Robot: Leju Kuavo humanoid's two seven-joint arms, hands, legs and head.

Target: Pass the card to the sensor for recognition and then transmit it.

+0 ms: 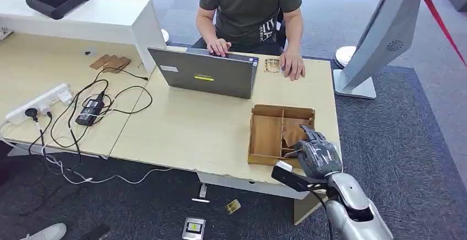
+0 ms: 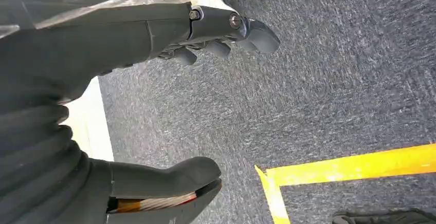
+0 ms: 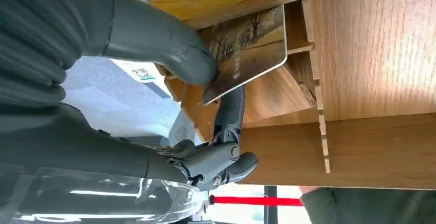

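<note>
A card [image 3: 249,47] printed with trees is pinched between the thumb and a finger of my right hand [image 3: 169,90]. In the head view that hand [image 1: 318,154] is over the near right compartment of an open wooden box [image 1: 267,135] on the desk, and the card [image 1: 293,132] stands tilted inside the box. A grey-white sensor stand [image 1: 385,36] rises from the carpet beyond the desk's right end. My left hand [image 2: 61,80] hangs over grey carpet, thumb and fingers apart, holding nothing.
A person sits at the far side of the desk, typing on a grey laptop [image 1: 206,75]. A power strip and cables [image 1: 44,103] lie at the left. Small items [image 1: 193,228] lie on the floor below the desk's front edge. Yellow tape [image 2: 355,165] marks the carpet.
</note>
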